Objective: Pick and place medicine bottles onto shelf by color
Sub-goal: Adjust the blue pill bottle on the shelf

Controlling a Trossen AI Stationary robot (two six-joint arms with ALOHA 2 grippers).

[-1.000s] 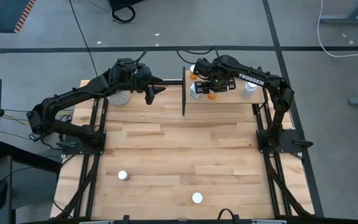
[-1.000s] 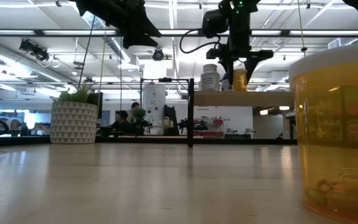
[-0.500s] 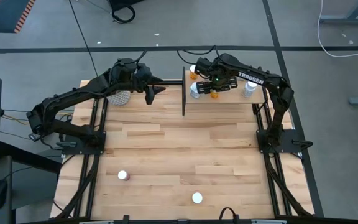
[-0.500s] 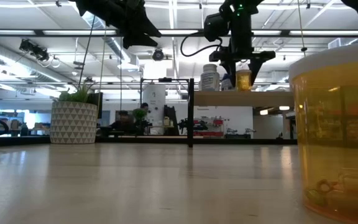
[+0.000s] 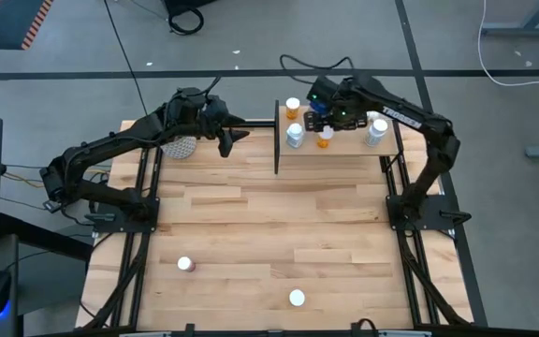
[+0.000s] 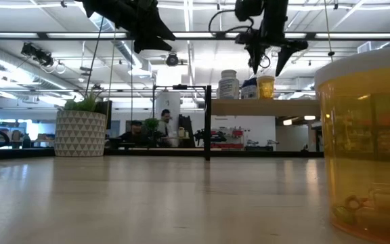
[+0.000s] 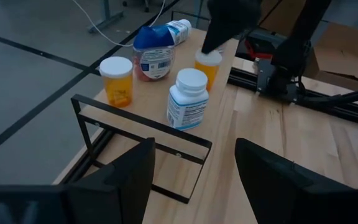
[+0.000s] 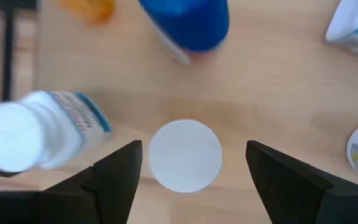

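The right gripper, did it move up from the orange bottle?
Yes. The right gripper has lifted above the orange bottle, which stands on the shelf; earlier its fingers reached down around the bottle.

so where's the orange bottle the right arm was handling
High view: the orange bottle stands on the shelf, just right of the white bottle, below the right pincer.

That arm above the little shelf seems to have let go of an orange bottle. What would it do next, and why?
Probably lift away and head for a bottle on the table. The right end effector hangs open above the orange bottle, which stands on the shelf, just released. Two bottles wait on the table's near side; the left end effector hovers idle beside the shelf.
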